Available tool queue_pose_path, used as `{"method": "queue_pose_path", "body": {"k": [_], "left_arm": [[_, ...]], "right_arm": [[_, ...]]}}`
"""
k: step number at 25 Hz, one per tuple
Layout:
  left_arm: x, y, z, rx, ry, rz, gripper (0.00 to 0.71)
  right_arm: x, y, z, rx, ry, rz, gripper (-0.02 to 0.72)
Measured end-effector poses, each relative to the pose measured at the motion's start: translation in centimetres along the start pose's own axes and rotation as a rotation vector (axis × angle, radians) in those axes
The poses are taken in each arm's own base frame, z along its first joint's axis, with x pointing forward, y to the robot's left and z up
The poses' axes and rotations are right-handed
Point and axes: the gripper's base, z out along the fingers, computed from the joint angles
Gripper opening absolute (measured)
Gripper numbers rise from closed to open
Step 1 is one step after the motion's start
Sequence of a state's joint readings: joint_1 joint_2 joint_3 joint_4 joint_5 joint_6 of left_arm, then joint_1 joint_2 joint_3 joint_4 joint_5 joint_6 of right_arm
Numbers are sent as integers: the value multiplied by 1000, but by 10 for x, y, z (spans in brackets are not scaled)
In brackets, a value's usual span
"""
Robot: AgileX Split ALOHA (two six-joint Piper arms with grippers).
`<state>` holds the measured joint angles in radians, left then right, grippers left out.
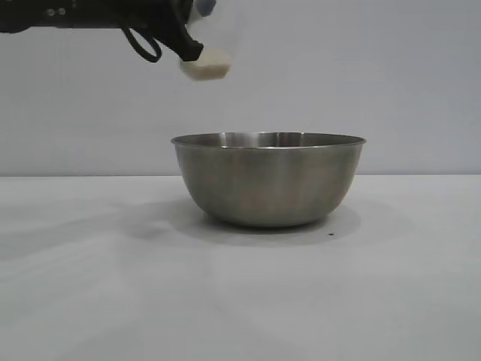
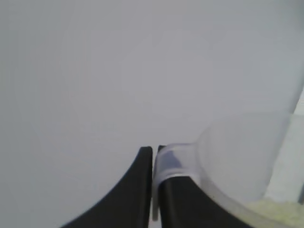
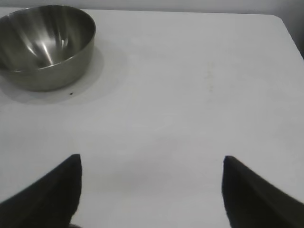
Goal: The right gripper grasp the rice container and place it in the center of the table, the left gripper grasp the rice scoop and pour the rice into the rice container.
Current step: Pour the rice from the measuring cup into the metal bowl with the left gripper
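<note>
One left pincer (image 1: 197,51) holds rice scoop (image 1: 206,66) above rice container (image 1: 268,180).

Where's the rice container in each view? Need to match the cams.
Exterior view: the rice container stands mid-frame on the table, below and right of the left gripper holding the rice scoop.
Left wrist view: not in it.
Right wrist view: the rice container sits in the upper-left corner, empty inside.
Shared landmark: the dark speck on the table beside the bowl's base.
</note>
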<state>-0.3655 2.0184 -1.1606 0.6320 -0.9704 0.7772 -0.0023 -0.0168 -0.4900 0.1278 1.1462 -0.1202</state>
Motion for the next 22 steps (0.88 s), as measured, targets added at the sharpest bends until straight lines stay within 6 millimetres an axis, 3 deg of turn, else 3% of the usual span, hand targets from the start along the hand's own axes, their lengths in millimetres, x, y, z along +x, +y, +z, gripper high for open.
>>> {"method": "queue_pose_path", "body": {"k": [8,14,22], "left_arm": [[-16,-14,7,91,-44,264,0],[-30,-28,14,169,-67,563,0],[-31,-30,14,172,-90,831,0]], "right_arm": [[0,0,0,0,0,0,566],[0,0,0,0,0,0,566],[0,0,0,0,0,0,566]]}}
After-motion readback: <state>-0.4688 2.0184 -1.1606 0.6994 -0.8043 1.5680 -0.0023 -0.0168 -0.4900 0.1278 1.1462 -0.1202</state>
